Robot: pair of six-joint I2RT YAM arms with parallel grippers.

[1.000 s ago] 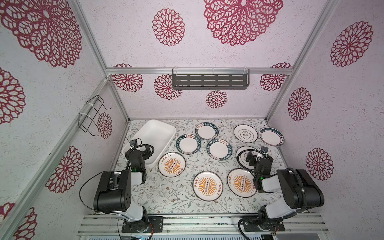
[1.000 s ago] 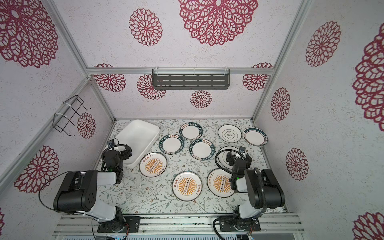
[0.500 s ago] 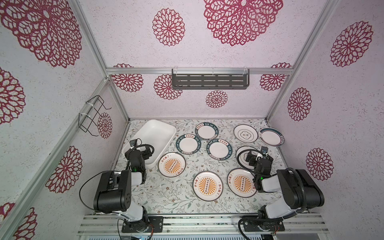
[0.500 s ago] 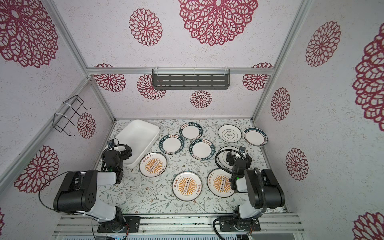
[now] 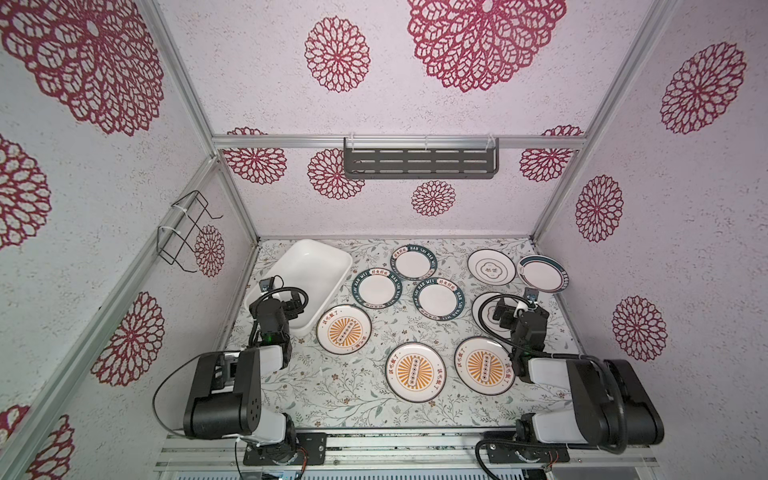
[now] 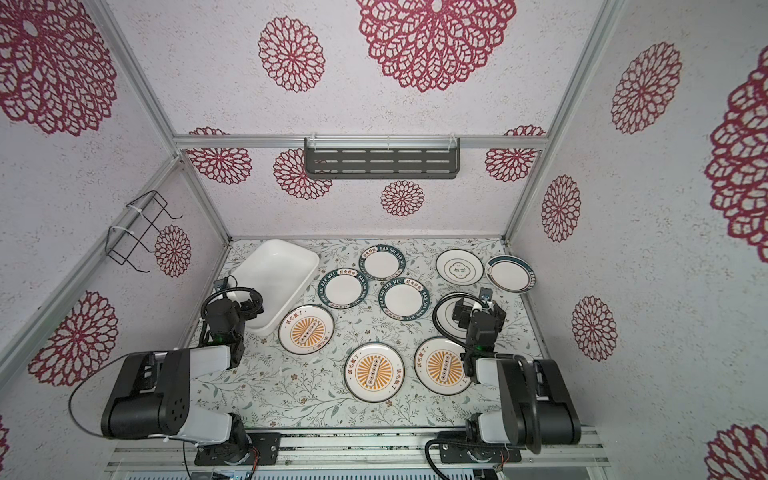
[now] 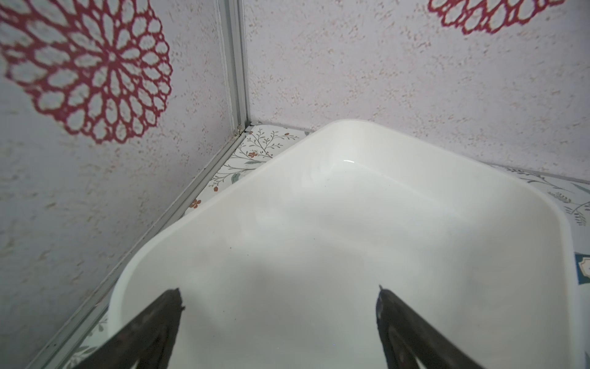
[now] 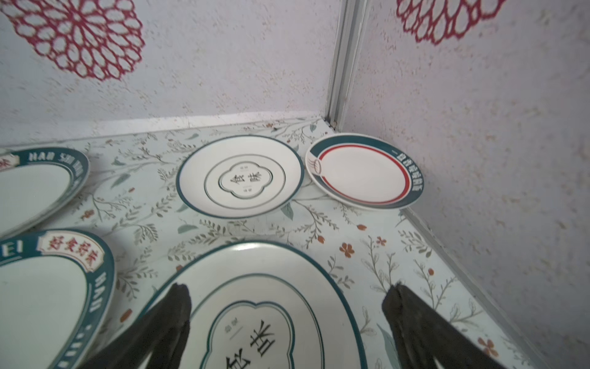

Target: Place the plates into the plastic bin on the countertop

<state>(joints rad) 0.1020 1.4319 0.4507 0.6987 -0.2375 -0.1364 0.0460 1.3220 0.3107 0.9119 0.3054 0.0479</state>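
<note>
Top view — nine plates (three sunburst), one bin

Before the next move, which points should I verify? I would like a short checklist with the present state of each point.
1. The left gripper is open and empty, above the plastic bin: ok.
2. The right gripper is open and empty: ok.
3. The bin has room inside for a plate: ok, in the part that shows.
4. The thin-ringed plate lies under the right gripper's open jaws: ok.
5. That plate is apart from the teal-lettered plate beside it: ok.
6. The red-ringed plate by the wall lies flat: cannot tell.
</note>
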